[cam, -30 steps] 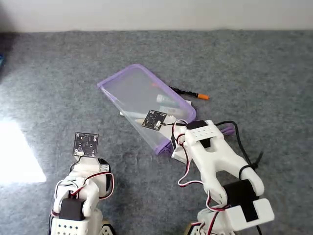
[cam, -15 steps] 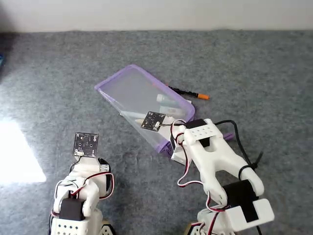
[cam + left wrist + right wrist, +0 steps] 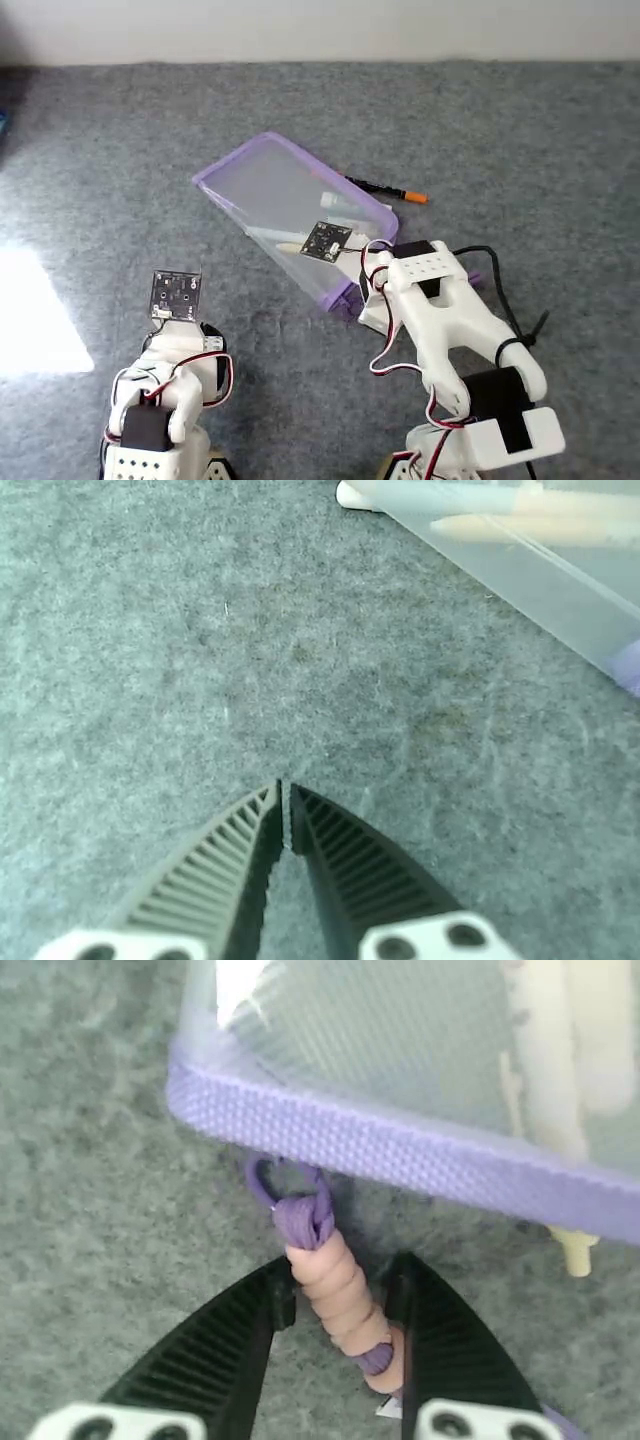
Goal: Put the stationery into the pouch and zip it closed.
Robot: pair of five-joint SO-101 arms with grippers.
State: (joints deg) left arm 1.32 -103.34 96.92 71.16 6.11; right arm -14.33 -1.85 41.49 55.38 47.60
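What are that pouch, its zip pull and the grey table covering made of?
The pouch: translucent, finely textured plastic sheet, probably vinyl; the stationery shows through it. Its purple edging: woven fabric tape; the weave shows. The pull: purple cord through a pinkish, ribbed bead, likely rubber or plastic. The table covering: grey, fuzzy felt or short-pile carpet.

The left arm (image 3: 165, 400) and right arm (image 3: 450, 330) are white shells over black servos, with looping red-white-black wires (image 3: 380, 362). Their fingers (image 3: 345, 855) are dark and ridged.

a grey carpet (image 3: 520, 130) runs to a white wall (image 3: 320, 30).
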